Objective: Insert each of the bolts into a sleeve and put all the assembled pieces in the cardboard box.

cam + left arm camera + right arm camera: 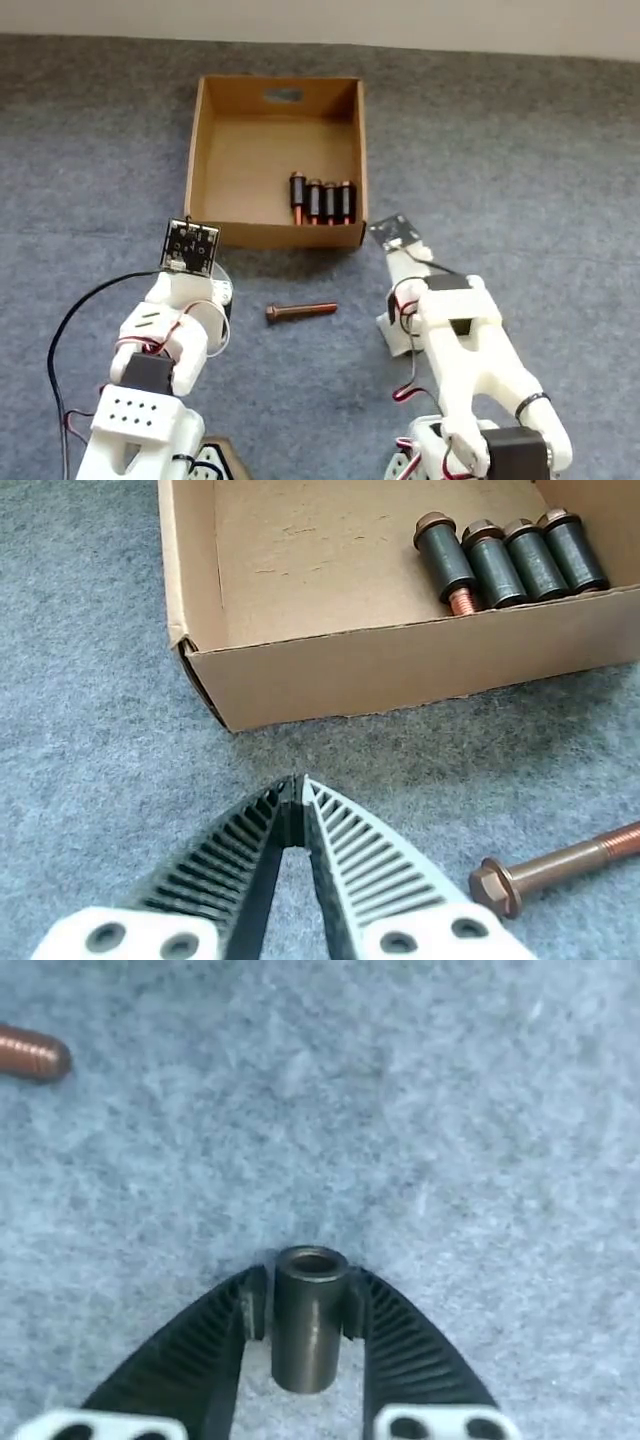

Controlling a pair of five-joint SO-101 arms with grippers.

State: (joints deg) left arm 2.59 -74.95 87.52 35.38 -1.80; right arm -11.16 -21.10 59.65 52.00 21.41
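Your cardboard box [270, 236] holds four assembled pieces [323, 202], a bolt [301, 311] lies just outside it; left gripper [297, 790] pressed together, right gripper [305, 1282] pinches a sleeve [308, 1325].

Right pincer [305, 1282] was clamped on a dark sleeve [308, 1325]. Black ribbed fingers [190, 1360] pressed it from both sides, tips touching its upper wall just under the rim. Sleeve pointed away from the wrist, open bore visible at its far end, hollow and dark inside. Grey felt-like desk [450, 1110] lay beneath. Copper bolt [30, 1055] lay on the desk, well apart from the sleeve; just its threaded end was seen, cut off by the frame edge.
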